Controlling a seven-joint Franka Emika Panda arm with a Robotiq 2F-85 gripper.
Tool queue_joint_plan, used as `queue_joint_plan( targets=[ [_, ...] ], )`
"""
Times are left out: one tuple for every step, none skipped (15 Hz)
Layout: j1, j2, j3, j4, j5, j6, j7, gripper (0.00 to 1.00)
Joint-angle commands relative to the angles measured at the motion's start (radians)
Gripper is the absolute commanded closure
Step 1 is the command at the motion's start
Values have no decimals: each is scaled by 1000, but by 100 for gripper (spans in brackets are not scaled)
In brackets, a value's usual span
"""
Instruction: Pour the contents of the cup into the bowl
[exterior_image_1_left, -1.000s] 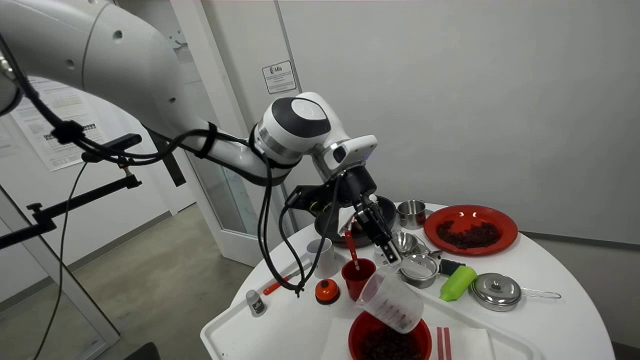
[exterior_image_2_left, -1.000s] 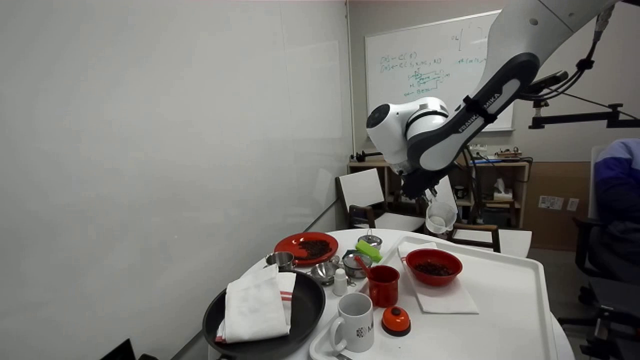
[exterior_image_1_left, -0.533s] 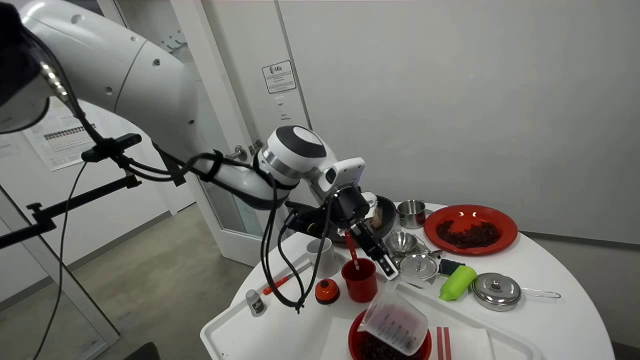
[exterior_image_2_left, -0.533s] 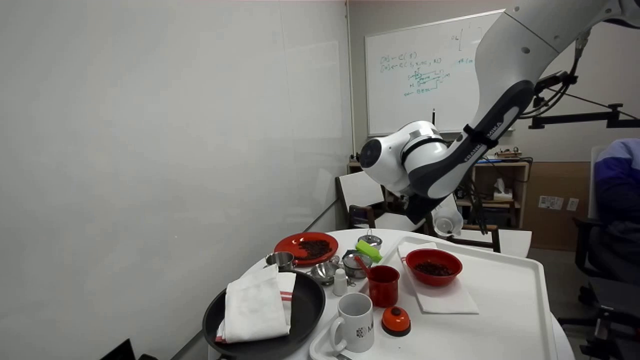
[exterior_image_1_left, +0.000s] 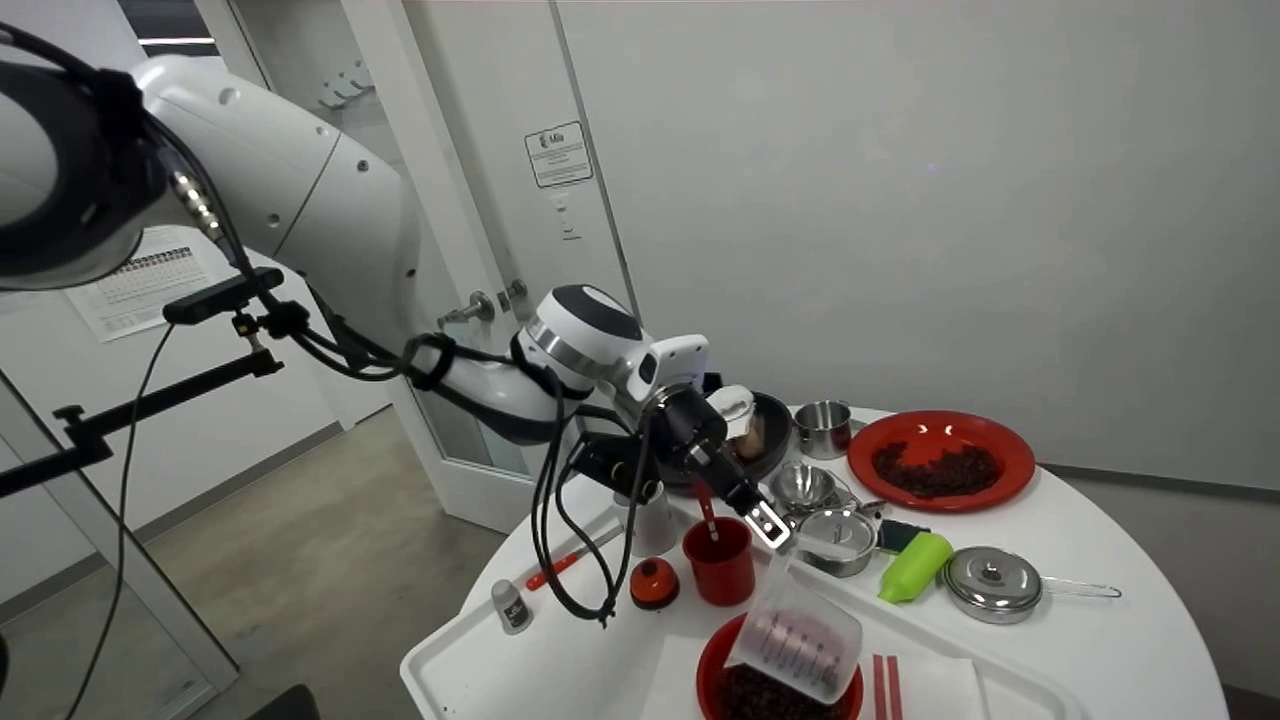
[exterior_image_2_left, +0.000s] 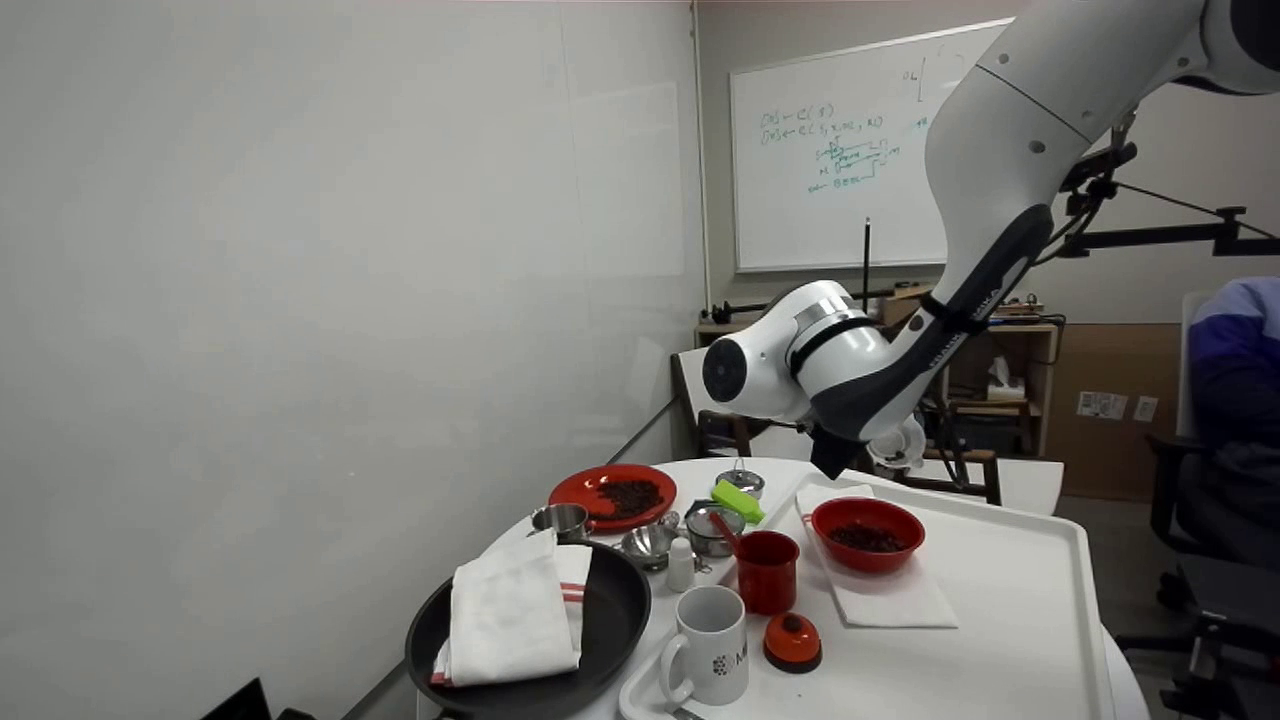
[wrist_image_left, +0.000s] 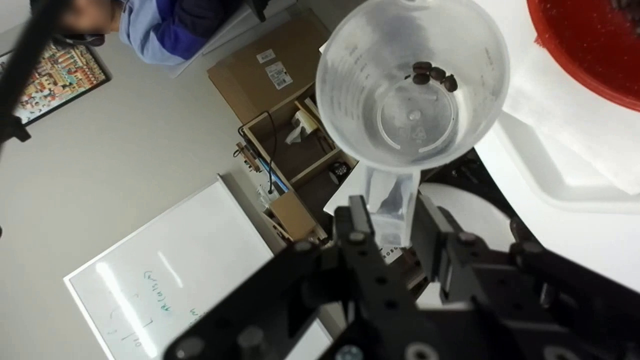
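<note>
Claw (wrist_image_left: 392, 206): drawn tight on the handle (wrist_image_left: 392, 187) of one clear cup (wrist_image_left: 414, 102), tilted above one red bowl (exterior_image_2_left: 868, 562) of beans (exterior_image_2_left: 865, 538). Change: we find the arm (exterior_image_2_left: 990, 190) lower, the cup leaning further. Cup residue: a few beans (wrist_image_left: 437, 75); we judge more tipping due.

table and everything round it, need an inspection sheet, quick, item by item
Surface: white table with a white tray on it.
Job's things: clear cup tilted, a few dark beans inside; red bowl on a white cloth.
Clutter: red plate, mug, black pan, among others.
Claw: closed on the cup's handle.
Cables: black cables loop down from the arm; contact with the tray can't be told.
Surroundings: person at an exterior view's edge; whiteboard with writing.
</note>
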Motion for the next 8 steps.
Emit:
queue_joint_plan(
  targets=[
    [0,17,25,41,-61,-49,53,90],
    [-3,20,29,47,-70,-56,62,90],
    [-3,31,32,62,-71,-75,68,91],
    [-4,43,33,76,-75,-92,72,90],
    [-5,54,33,90,-79,-111,76,90],
    [-1,66,35,104,-82,-135,84,91],
    [-1,77,33,118,-89,-154,91,91],
    [2,92,32,135,-98,-178,98,91]
  ],
)
